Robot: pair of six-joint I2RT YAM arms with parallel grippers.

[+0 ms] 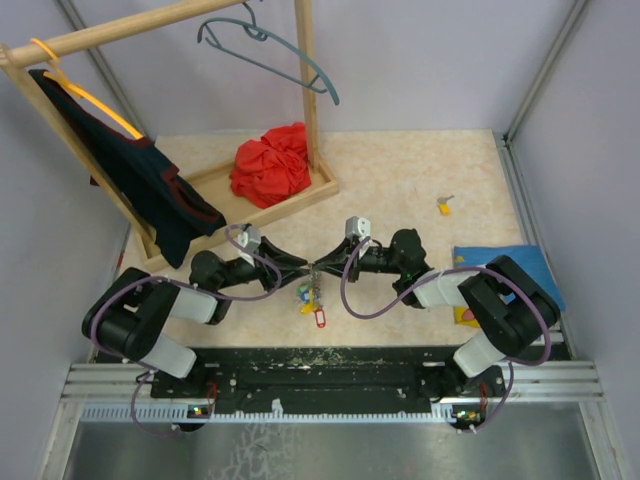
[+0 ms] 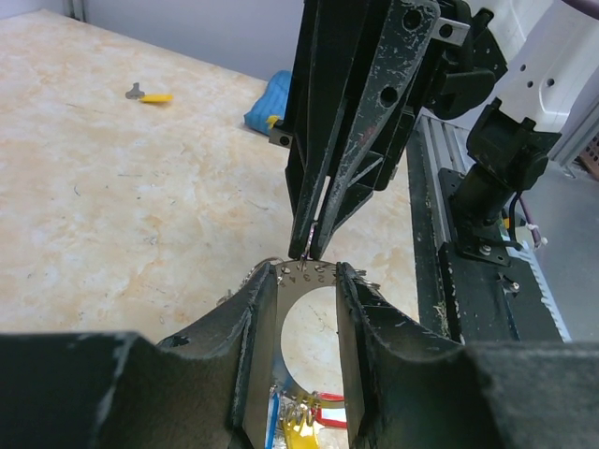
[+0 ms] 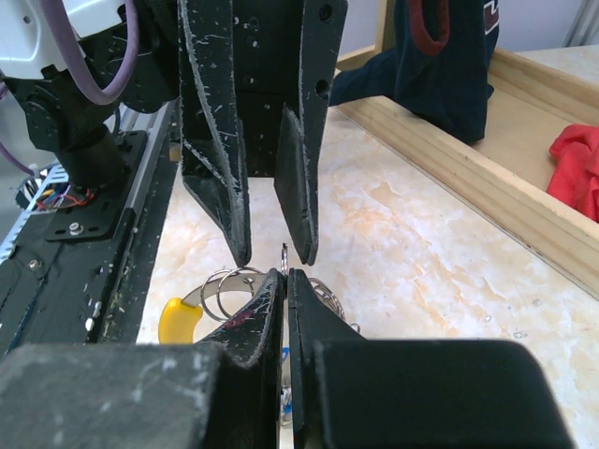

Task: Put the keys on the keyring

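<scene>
Gripping the keyring (image 2: 307, 271) with the right gripper only, low over the near middle of the table (image 1: 400, 170). Not yet closed on it with the left gripper (image 2: 306, 277): two fingers (image 2: 255, 323) still part open, round opening in plain sight between them. Pinched tight with the right gripper (image 3: 285, 276) on a thin bit of metal at the ring's upper rim, meeting the left one tip to tip.

Hanging beneath the ring in one bunch: the keys (image 1: 312, 298). Counting from the left wrist view, three tags under the ring: one blue, one yellow, one red. Counting from above, a fourth in green, with the red tag (image 1: 320, 318) lowest of all. Cannot count the metal blades themselves; too small and tangled. From the right wrist view, at least two wire loops beside the closed fingers.

Lying flat and alone toward the far right of the table, well apart from the bunch: one loose key (image 1: 444, 206) with a yellow tag.

Standing farther back on the left: one wooden rack (image 1: 285, 205) with two hangers, one grey hanger (image 1: 275, 45) bare and one orange hanger (image 1: 95, 100) under one dark garment (image 1: 150, 190). Bunched in the rack's base: one red cloth (image 1: 272, 165). Spread by the right edge: one blue cloth (image 1: 505, 262).
</scene>
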